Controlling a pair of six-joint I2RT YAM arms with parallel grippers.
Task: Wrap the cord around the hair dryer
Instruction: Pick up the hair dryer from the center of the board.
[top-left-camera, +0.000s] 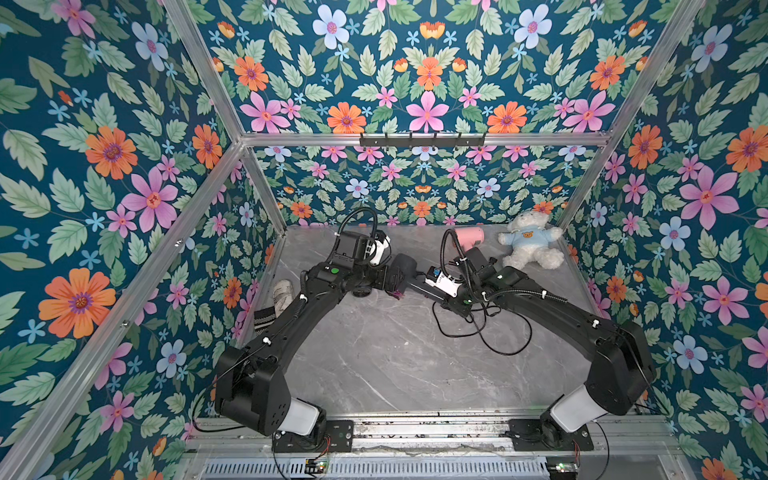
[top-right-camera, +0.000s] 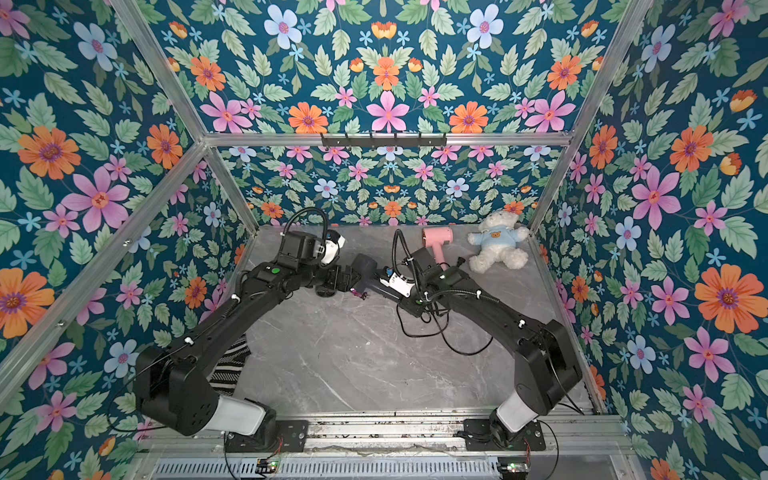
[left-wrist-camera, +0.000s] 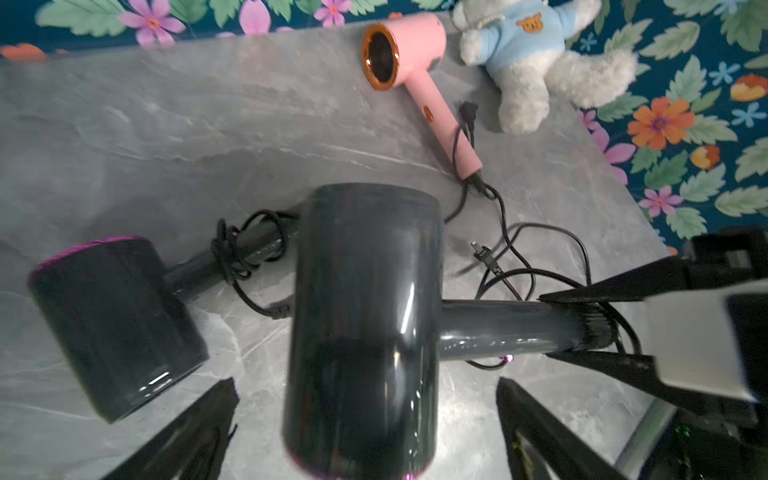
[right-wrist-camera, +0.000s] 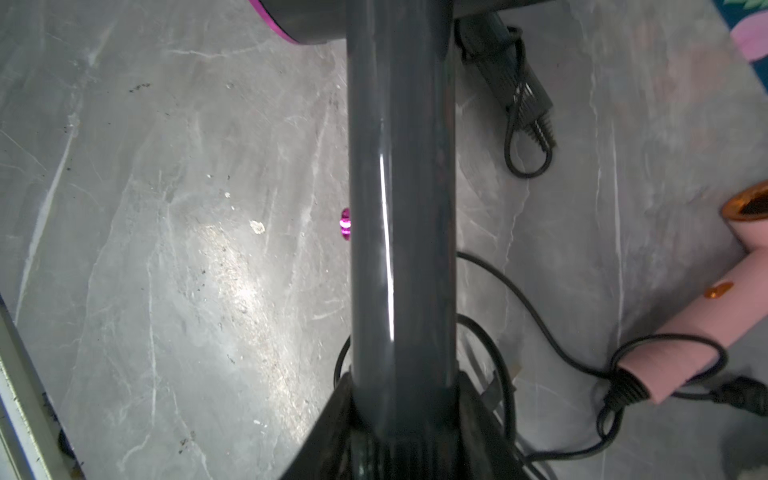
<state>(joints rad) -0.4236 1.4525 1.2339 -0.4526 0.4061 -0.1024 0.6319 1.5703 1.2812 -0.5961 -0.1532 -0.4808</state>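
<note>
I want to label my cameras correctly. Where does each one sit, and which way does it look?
Top views: high behind the robot, looking down on the table; whole left arm and right arm show.
Left wrist: on the left arm, facing the head of the held grey hair dryer; open left gripper fingers show.
Right wrist: on the right arm, looking along that dryer's handle; right gripper clamps it.
Shared: both wrist views show the pink hair dryer.

There were 2 dark grey hair dryers (left-wrist-camera: 361, 316) (left-wrist-camera: 116, 328) and 1 pink hair dryer (left-wrist-camera: 415, 50), so 3 dryers in all, together with 1 white teddy bear (left-wrist-camera: 536, 50), 1 white shoe (top-left-camera: 282, 293), 1 striped cloth (top-right-camera: 228, 365), 2 robot arms (top-left-camera: 291, 316) (top-left-camera: 552, 307) and 1 black hook rail (top-left-camera: 422, 140).
</note>
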